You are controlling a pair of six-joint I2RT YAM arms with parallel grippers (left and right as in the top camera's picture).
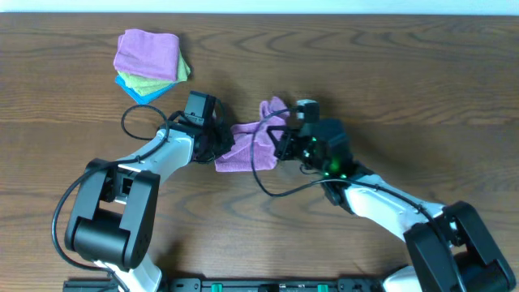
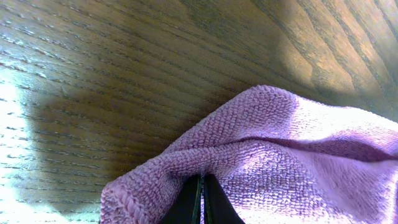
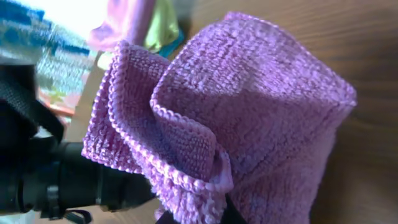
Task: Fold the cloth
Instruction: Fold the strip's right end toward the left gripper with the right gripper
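The soft, roughly square lilac-purple microfibre cloth (image 1: 246,148) lies bunched mid-way across the brown wooden table (image 1: 422,73), between both arms; the left gripper (image 1: 219,143) pinches its left edge, jaws pressed tight on the fabric; the right gripper (image 1: 281,139) pinches its right side, one corner lifted; a stack of folded cloths (image 1: 150,58) sits well apart, far left.

you're looking at a cloth (image 2: 298,155) of soft, nubbly microfibre with a stitched edge — matt all over. the table (image 1: 405,65) is dark wood, grain plain, with a light sheen.
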